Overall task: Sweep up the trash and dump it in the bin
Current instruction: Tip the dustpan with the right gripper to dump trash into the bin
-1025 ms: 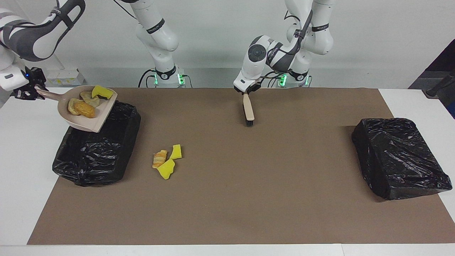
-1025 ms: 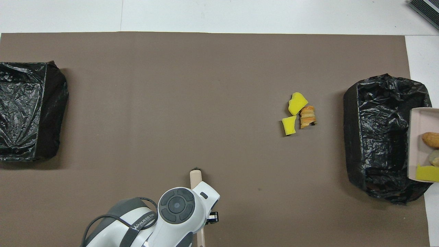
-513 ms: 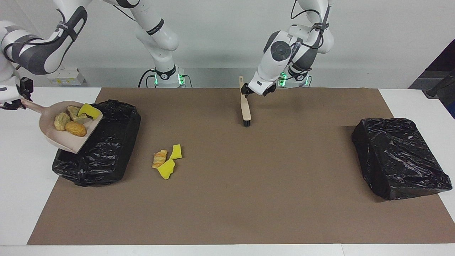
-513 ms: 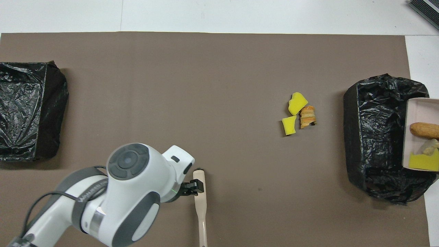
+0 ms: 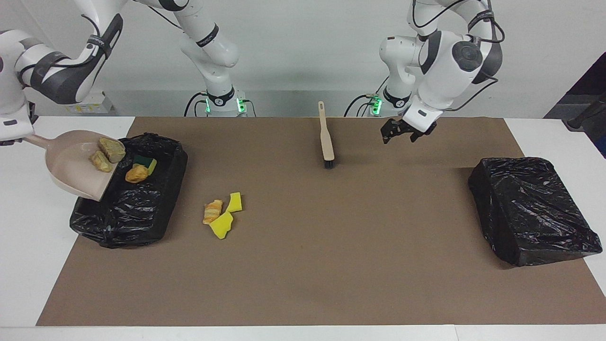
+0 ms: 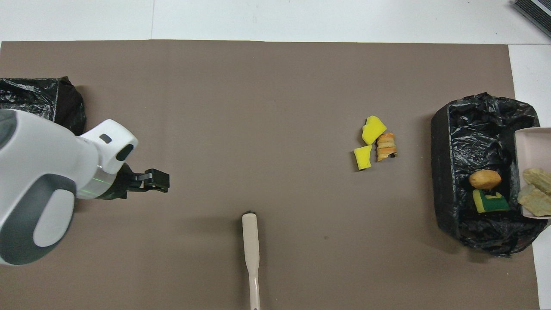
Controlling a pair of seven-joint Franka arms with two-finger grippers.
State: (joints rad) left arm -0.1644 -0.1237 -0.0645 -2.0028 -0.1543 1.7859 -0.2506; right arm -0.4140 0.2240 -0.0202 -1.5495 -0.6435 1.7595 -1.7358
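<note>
Right gripper (image 5: 19, 138) clamped on dustpan (image 5: 75, 168) handle, pan tipped over bin (image 5: 137, 208) at right arm's end; bun and scrub sponge (image 5: 141, 169) already inside, two pieces (image 5: 107, 154) at pan lip. Three scraps (image 5: 221, 215) lay on mat beside bin. Left gripper (image 5: 402, 132) open, empty, over mat; brush (image 5: 326, 142) lay flat, long axis running toward robots.
</note>
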